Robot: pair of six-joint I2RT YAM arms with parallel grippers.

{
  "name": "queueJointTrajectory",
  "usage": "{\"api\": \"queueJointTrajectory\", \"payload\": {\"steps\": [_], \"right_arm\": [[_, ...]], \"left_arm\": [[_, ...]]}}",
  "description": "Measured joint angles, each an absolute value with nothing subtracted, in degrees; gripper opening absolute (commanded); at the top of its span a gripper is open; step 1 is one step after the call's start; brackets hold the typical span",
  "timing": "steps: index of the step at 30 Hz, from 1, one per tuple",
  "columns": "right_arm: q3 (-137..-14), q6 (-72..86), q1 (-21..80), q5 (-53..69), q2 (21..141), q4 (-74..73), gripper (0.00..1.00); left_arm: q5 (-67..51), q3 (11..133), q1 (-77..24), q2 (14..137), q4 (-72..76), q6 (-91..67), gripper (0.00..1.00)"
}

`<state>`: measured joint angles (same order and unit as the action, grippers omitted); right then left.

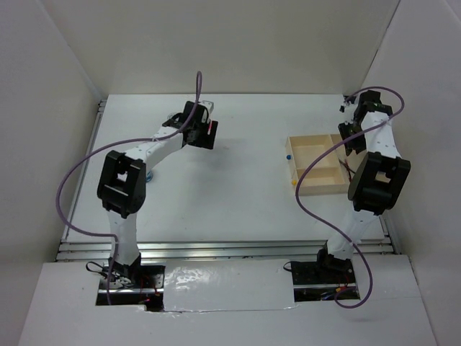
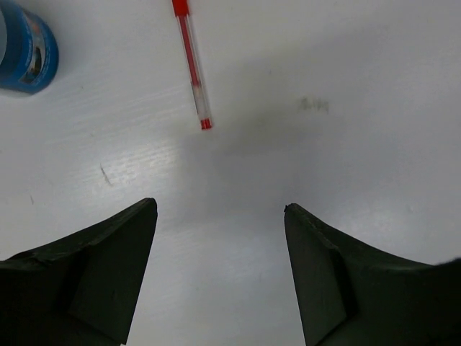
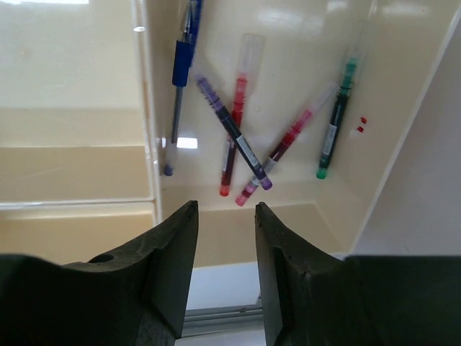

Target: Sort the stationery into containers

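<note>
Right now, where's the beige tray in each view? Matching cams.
Top external: tray right of centre, beside the right arm.
Left wrist: not in it.
Right wrist: tray fills the frame beyond the right end effector, pens in its right compartment.
Shared landmark: the tray's inner divider, in top external and right wrist.

Beige tray (image 1: pixel 311 150): shallow, rectangular, inner dividers.

Five pens flat on floor of one end compartment of tray, seen from my right wrist:
- blue pen (image 3: pixel 180 72) along divider wall
- purple pen (image 3: pixel 223 119) crossing over red pen (image 3: pixel 240 90), which has clear cap
- crimson pen (image 3: pixel 292 137) slanted, its low end touching purple pen's tip
- green pen (image 3: pixel 333 130) apart from others, nearest tray's outer wall

Outside tray, well left of it, on table (image 2: pixel 346 65), seen from my left wrist:
- loose red pen (image 2: pixel 193 68), clear barrel, lying flat
- blue patterned roll (image 2: pixel 25 50) near it, not touching, cut by frame edge
</note>
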<state>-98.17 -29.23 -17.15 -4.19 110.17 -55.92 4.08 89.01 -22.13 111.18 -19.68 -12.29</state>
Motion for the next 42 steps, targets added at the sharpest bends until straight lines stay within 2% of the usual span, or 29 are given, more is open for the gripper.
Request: {"api": "queueJointTrajectory", "payload": {"steps": [5, 12, 15, 16, 19, 21, 24, 25, 27, 30, 34, 36, 39, 42], "right_arm": [[-100.6, -28.4, -17.4, 3.6, 106.9, -59.8, 0.45], [-101.4, -26.2, -18.2, 16.9, 92.5, -62.6, 0.46], [-101.4, -25.5, -18.3, 20.7, 87.7, -63.4, 0.46], [-101.4, -25.3, -18.3, 21.9, 86.6, -63.7, 0.46], [-101.4, -24.4, -18.3, 25.4, 84.8, -64.4, 0.48], [-101.4, -23.4, -18.4, 27.6, 84.6, -64.8, 0.49], [-101.5, -21.8, -18.4, 31.1, 84.6, -65.2, 0.52], [-101.9, -21.1, -18.3, 32.3, 84.6, -65.4, 0.53], [-102.9, -19.9, -17.9, 34.4, 84.6, -65.3, 0.53], [-103.6, -17.5, -16.5, 37.2, 84.0, -64.5, 0.54], [-102.1, -11.7, -13.3, 41.7, 81.0, -60.4, 0.57], [-98.7, -7.4, -11.9, 44.7, 78.0, -56.4, 0.59], [-89.1, 1.8, -9.3, 49.3, 71.2, -45.7, 0.63], [-79.7, 10.5, -6.3, 51.4, 65.5, -33.9, 0.65]], "left_arm": [[7.7, 98.4, -23.2, 121.5, -20.4, -12.5, 0.76], [9.6, 106.8, -20.9, 130.5, -20.6, -12.7, 0.72], [10.3, 109.0, -20.0, 133.2, -20.6, -12.4, 0.61], [10.3, 109.5, -19.9, 133.9, -20.6, -12.2, 0.53], [10.2, 110.3, -20.0, 135.8, -20.4, -12.1, 0.42], [10.1, 110.5, -20.1, 135.8, -19.8, -12.0, 0.38], [9.5, 110.2, -20.4, 135.9, -19.9, -11.9, 0.25], [9.3, 110.2, -20.5, 135.9, -20.1, -11.9, 0.14], [8.6, 110.2, -20.6, 135.9, -20.3, -12.1, 0.00], [5.9, 108.2, -20.5, 134.3, -19.8, -12.3, 0.00], [-7.3, 92.3, -18.8, 124.3, -14.9, -15.5, 0.00], [-15.3, 82.6, -17.4, 116.5, -11.6, -19.4, 0.00], [-27.1, 74.5, -15.4, 105.6, -4.1, -28.4, 0.00], [-36.3, 69.7, -15.3, 96.4, 11.4, -40.4, 0.00]]}}
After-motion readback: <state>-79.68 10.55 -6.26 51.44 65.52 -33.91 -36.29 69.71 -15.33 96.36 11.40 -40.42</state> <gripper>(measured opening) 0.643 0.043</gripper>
